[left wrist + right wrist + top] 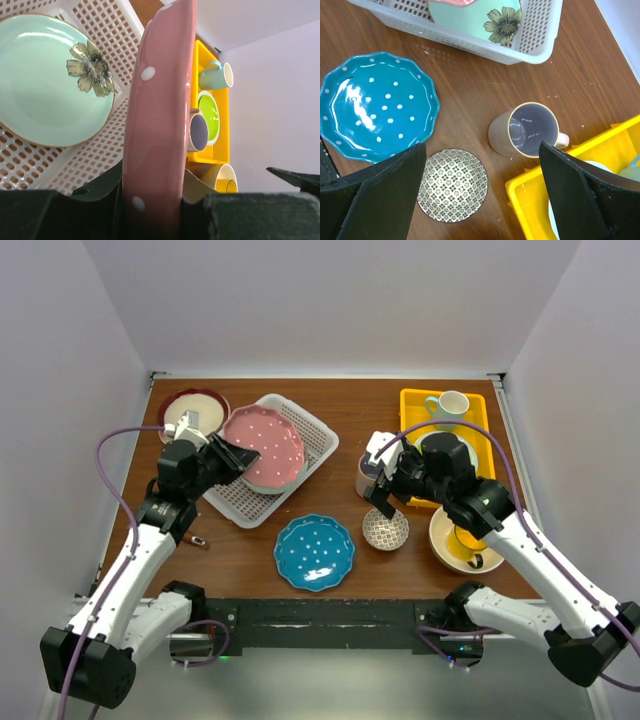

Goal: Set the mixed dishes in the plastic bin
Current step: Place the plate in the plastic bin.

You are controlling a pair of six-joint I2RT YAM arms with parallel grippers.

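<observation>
My left gripper (232, 456) is shut on the rim of the pink dotted plate (265, 445), which it holds tilted over the white plastic bin (312, 430). The left wrist view shows the plate's edge (160, 100) between the jaws, and a mint plate with a flower (52, 85) lying in the bin (120, 30). My right gripper (482, 155) is open above the small patterned bowl (452, 185) and the beige mug (530, 129). The blue dotted plate (314, 551) lies on the table in front of the bin. The large cream bowl (465, 540) sits at the right.
A yellow tray (478, 410) at the back right holds a mint mug (447, 405) and a green dish (210, 112). A dark-red-and-cream plate (193, 408) lies in the back left corner. A small dark object (200, 541) lies near the left arm.
</observation>
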